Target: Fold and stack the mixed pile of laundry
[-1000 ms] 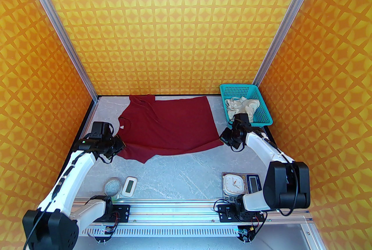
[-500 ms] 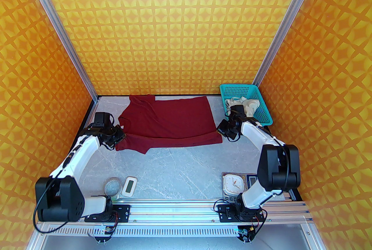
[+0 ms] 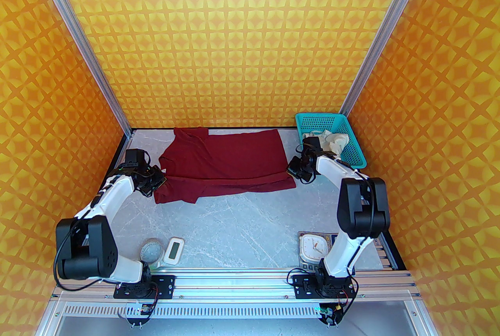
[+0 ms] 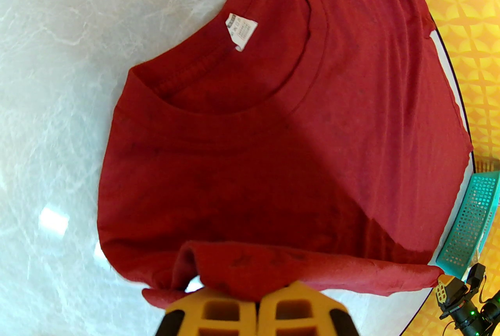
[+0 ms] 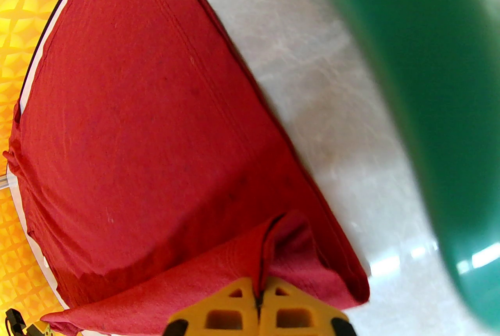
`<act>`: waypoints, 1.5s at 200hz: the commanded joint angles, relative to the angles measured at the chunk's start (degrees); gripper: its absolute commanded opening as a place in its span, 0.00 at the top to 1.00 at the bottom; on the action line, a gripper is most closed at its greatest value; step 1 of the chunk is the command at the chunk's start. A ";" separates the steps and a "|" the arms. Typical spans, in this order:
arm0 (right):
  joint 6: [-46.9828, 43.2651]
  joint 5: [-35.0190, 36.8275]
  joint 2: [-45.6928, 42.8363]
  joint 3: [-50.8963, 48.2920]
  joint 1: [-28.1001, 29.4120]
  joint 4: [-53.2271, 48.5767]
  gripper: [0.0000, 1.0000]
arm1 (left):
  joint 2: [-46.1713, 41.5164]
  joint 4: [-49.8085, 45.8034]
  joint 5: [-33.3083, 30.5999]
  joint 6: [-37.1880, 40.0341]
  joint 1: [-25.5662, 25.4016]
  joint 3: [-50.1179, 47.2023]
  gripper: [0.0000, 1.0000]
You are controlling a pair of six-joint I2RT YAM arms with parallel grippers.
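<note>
Mid-fold, the left gripper [image 4: 257, 297] and right gripper [image 5: 261, 297] each pinch the near edge of the dark red shirt [image 3: 226, 159]; next, lay it evenly toward the far edge of the surface [image 3: 242, 217].

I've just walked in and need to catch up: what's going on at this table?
Both arms are folding a dark red T-shirt spread on the grey marbled table. The left gripper is shut on its near edge at the collar end and the right gripper at the hem end, with that edge raised and doubled over the rest. The cream shorts lie crumpled in the teal basket at the far right, not yet folded.
</note>
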 commanded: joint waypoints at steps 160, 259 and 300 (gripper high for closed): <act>7.62 -4.64 -4.33 -10.21 4.41 14.82 0.61 | -2.90 -0.50 1.02 10.83 -7.46 -4.25 0.68; 13.17 0.32 5.43 -1.40 5.46 18.20 0.64 | 9.10 5.31 1.95 11.50 -7.56 -0.12 0.78; 15.82 0.44 8.99 2.54 5.44 20.02 0.76 | 7.55 4.66 1.82 11.67 -7.53 -0.39 0.75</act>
